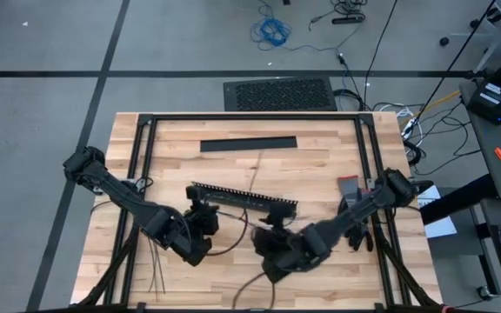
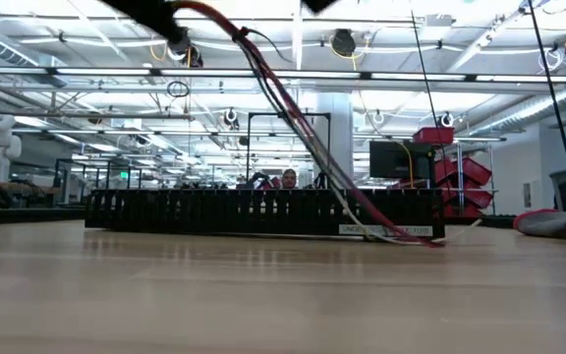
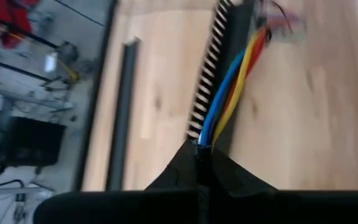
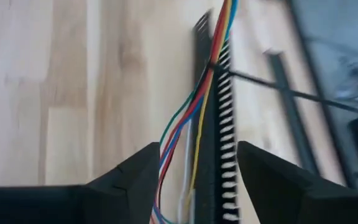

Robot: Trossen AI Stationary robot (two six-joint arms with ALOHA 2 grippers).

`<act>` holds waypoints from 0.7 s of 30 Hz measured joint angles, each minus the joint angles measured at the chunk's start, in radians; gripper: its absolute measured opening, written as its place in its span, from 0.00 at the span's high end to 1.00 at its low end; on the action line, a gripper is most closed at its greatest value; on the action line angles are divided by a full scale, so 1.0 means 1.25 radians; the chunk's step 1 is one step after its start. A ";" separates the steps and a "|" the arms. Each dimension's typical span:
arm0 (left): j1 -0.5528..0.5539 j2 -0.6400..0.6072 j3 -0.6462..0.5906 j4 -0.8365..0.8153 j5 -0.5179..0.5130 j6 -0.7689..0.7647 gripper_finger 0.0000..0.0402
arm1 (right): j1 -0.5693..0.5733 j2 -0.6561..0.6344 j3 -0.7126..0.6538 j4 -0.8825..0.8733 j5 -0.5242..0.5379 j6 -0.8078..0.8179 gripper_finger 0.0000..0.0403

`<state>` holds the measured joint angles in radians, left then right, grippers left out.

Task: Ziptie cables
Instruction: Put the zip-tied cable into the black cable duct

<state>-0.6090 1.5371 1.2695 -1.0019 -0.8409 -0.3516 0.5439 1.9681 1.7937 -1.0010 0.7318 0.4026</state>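
Left gripper (image 3: 199, 163) near the desk's (image 1: 320, 156) front left, fingers clenched on one end of the cables (image 3: 229, 93), holding the bundle raised. Cables running from that grip past the slotted black duct (image 1: 242, 197), across toward the right side. Right gripper (image 4: 194, 171) near the front centre, fingers released and part open, cables (image 4: 191, 118) passing through the gap untouched. Zipties (image 1: 156, 265) lying at the desk's front left edge, well apart from both grippers.

Likely trouble: bundle now supported on one end only, so free strands liable to fan out or sag onto the duct teeth and snag there. Any pull from the left side apt to drag the duct askew. One ziptie already around the bundle.
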 joint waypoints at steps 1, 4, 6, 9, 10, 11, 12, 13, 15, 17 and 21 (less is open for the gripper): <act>0.000 -0.001 0.011 -0.004 -0.017 0.006 0.99 | 0.012 -0.007 0.000 -0.003 0.032 0.014 0.47; 0.000 -0.001 0.041 -0.010 -0.042 0.037 0.99 | 0.042 -0.014 -0.005 -0.004 0.102 0.056 0.47; 0.000 -0.002 0.059 -0.009 -0.056 0.059 0.99 | 0.054 -0.012 -0.027 0.018 0.118 0.077 0.47; 0.001 -0.002 0.071 -0.007 -0.064 0.097 0.99 | 0.057 -0.001 -0.082 0.098 0.127 0.092 0.47; 0.001 -0.002 0.074 -0.007 -0.065 0.102 0.99 | 0.054 0.005 -0.104 0.137 0.139 0.090 0.47; 0.001 -0.002 0.077 -0.008 -0.067 0.108 0.99 | 0.052 0.008 -0.127 0.180 0.164 0.090 0.47; 0.001 -0.002 0.080 -0.008 -0.072 0.118 0.99 | 0.051 0.010 -0.153 0.223 0.195 0.087 0.47; 0.001 -0.002 0.084 -0.008 -0.077 0.125 0.99 | 0.051 0.011 -0.178 0.270 0.238 0.084 0.47; 0.001 -0.002 0.094 -0.009 -0.085 0.142 0.99 | 0.051 0.011 -0.229 0.363 0.336 0.085 0.47; 0.002 -0.002 0.107 -0.008 -0.094 0.158 0.99 | 0.057 0.011 -0.277 0.447 0.404 0.087 0.47; 0.006 -0.002 0.132 -0.008 -0.105 0.197 0.99 | 0.065 0.011 -0.353 0.629 0.423 0.090 0.47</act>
<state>-0.6020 1.5341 1.4343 -1.0119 -0.9715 -0.1053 0.6257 1.9820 1.3522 -0.2150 1.2610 0.5156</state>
